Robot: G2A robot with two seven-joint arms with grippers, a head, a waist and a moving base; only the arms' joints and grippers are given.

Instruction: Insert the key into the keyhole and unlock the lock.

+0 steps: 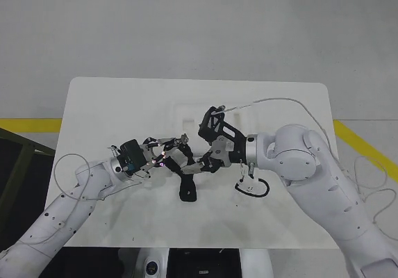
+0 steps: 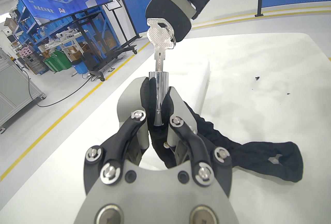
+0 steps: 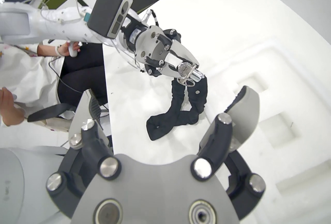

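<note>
White table top [image 1: 115,104] in a factory hall, with blue shelving and a large screen behind. Above it, in the left gripper [image 2: 158,90], the black fabric-sleeved chain lock [image 2: 258,155]. Both fingers clamped on its chrome cylinder [image 2: 160,103], with the sleeved loop hanging down onto the table. Standing in the cylinder's open end, the flat silver key [image 2: 160,37], with part of the blade bare above the rim, so probably not fully seated. At the key's head, the right gripper [image 3: 165,98], fingers wide apart and holding nothing. Both black pads still clear of the head.

Step in hand, by the look of it: grip the head and turn.
- Centre the head between both pads before closing, square to its flat faces.
- Press along the blade's line first to seat it.
- Then twist about that same axis, never sideways.
- Keep the left clamp firm against any spin of the cylinder.
</note>
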